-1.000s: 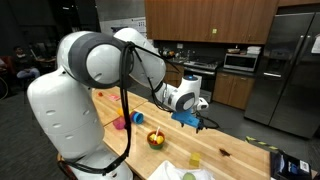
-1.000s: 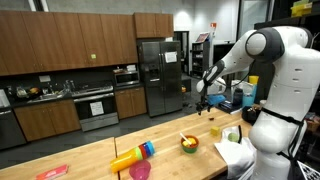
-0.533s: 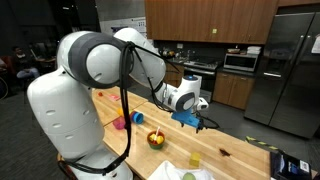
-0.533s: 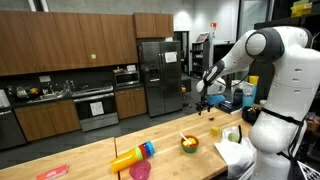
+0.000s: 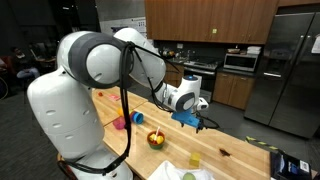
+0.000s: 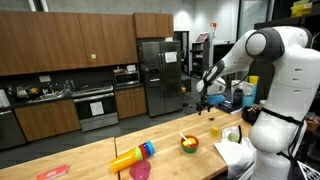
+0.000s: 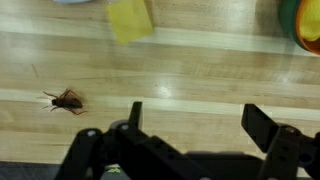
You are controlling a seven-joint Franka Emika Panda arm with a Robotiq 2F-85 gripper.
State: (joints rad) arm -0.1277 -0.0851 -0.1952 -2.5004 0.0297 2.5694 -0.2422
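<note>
My gripper (image 7: 200,118) is open and empty, its two black fingers spread wide over bare wooden countertop (image 7: 180,70). It hangs above the counter in both exterior views (image 5: 197,117) (image 6: 203,101). A small brown toy cockroach (image 7: 66,99) lies on the wood to one side of the fingers. A yellow block (image 7: 131,19) lies beyond them; it also shows on the counter in both exterior views (image 5: 195,159) (image 6: 214,130). The rim of a bowl (image 7: 306,25) sits at the frame's corner; it is the bowl with fruit (image 5: 156,139) (image 6: 188,144) in both exterior views.
A pink cup (image 6: 140,170) and a yellow and blue toy (image 6: 132,156) lie on the counter. A pink cup (image 5: 118,124) and a blue thing (image 5: 139,118) show in an exterior view. A dark box (image 5: 287,165) sits at the counter's far end. A refrigerator (image 5: 287,70) and cabinets stand behind.
</note>
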